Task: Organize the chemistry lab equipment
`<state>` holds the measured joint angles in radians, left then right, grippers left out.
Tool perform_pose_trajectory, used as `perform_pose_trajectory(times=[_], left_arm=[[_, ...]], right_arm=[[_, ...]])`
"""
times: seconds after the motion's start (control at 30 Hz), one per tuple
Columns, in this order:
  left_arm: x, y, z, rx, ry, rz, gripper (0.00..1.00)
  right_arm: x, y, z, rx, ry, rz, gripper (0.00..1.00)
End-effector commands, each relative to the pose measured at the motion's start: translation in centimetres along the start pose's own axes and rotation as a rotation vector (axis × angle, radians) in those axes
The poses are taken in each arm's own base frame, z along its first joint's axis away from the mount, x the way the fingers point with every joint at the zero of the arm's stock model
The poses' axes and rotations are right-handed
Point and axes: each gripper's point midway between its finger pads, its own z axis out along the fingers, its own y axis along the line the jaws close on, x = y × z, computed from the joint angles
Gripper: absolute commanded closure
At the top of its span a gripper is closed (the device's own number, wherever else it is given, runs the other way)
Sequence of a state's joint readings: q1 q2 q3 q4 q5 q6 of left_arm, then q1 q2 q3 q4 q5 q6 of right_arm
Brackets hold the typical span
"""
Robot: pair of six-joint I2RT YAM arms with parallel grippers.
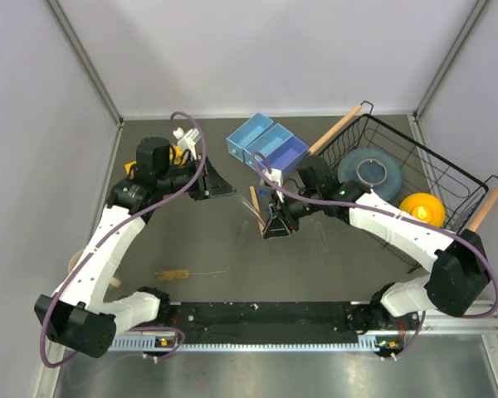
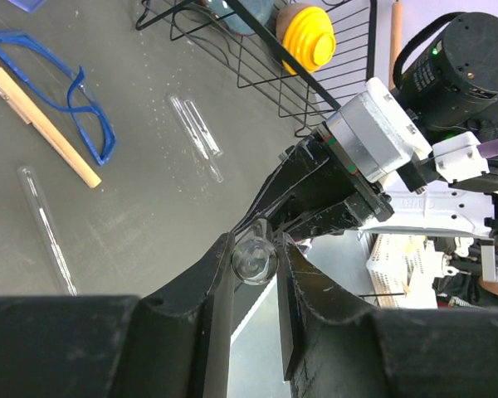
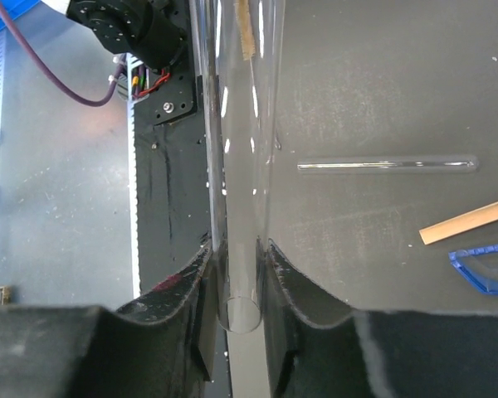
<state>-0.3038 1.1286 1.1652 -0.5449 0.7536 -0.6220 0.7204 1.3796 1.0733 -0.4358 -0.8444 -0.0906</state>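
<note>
Right wrist: thin clear glass tube [image 3: 241,124] clenched in right gripper [image 3: 239,247], I see it stretching ahead over dark table [image 3: 382,83]. My left gripper [image 2: 255,245] grips other end of same glass tube [image 2: 253,259]. On table: blue-framed clear safety glasses [image 2: 76,83], short flat wooden stick [image 2: 41,120], side by side.

Surface [image 2: 149,199]: dark grey, matt, finely speckled and scuffed.
Right-hand tube [image 3: 236,149]: clear glass, smooth, with bright streak reflections. Loose tube [image 3: 388,166]: the same.
Safety glasses [image 2: 91,124]: glossy blue plastic frame, clear lenses.
Stick [image 2: 41,120]: pale bare wood, matt.
Basket [image 2: 257,58]: thin black wire, slight sheen.
Right end effector [image 3: 236,249] and left end effector [image 2: 255,249]: black, matt, faintly rough.
</note>
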Motion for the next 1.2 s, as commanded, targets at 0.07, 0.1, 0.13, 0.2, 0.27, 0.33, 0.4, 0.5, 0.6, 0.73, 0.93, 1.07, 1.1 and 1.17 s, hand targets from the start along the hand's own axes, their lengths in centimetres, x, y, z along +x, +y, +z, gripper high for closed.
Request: perform_pose_trajectory(times=[0.07,0.1,0.13,0.2,0.27,0.33,0.4,0.5,0.6,0.73,0.93,1.07,1.1,1.17], left_arm=[[-1.1,4.2,-1.2,-0.251,-0.078,0.081,0.89],[-1.2,4.9,-1.5,-0.286,-0.088,0.098,0.89],[-1.1,5.9,-1.7,-0.325,-0.088,0.091,0.89],[-1.8,7.8,-2.4,-0.417,-0.129,0.099,0.88],[-2.4,9.2,-3.3,-0.481,-0.159,0.095,0.88],[-3.3,10.6,-4.2,-0.556,-0.195,0.102,0.88],[-4.4,12.4,-5.4,-0.636,-0.230,0.109,0.88],[-6.4,14.6,-7.2,-0.725,-0.283,0.105,0.88],[-8.8,16.7,-9.5,-0.842,-0.367,0.101,0.88],[-12.4,18.0,-12.6,-1.002,-0.501,0.137,0.88],[-17.1,18.4,-14.4,-1.095,-0.600,0.183,0.88],[-19.1,18.8,-14.3,-1.106,-0.620,0.206,0.88],[-19.3,19.3,-13.8,-1.105,-0.605,0.207,0.88],[-20.3,20.2,-14.3,-1.119,-0.610,0.195,0.88]], right_arm=[[-1.5,0.3,-0.4,0.020,-0.032,-0.127,0.52],[-1.5,0.2,-0.5,0.030,-0.029,-0.143,0.44],[-1.4,0.0,-0.7,0.050,-0.022,-0.146,0.39],[-1.5,-0.4,-1.1,0.079,-0.024,-0.169,0.34],[-1.5,-0.7,-1.5,0.098,-0.027,-0.170,0.34],[-1.6,-1.1,-1.9,0.114,-0.036,-0.167,0.34],[-1.7,-1.4,-2.4,0.126,-0.047,-0.164,0.34],[-2.0,-1.6,-3.0,0.134,-0.062,-0.160,0.33],[-2.2,-1.7,-3.3,0.138,-0.074,-0.159,0.33],[-2.4,-1.7,-3.7,0.141,-0.087,-0.155,0.33],[-2.5,-1.8,-4.1,0.145,-0.102,-0.150,0.33],[-2.6,-1.7,-4.3,0.146,-0.109,-0.146,0.33],[-2.5,-1.8,-4.3,0.147,-0.109,-0.143,0.33],[-2.5,-1.8,-4.4,0.150,-0.111,-0.143,0.33]])
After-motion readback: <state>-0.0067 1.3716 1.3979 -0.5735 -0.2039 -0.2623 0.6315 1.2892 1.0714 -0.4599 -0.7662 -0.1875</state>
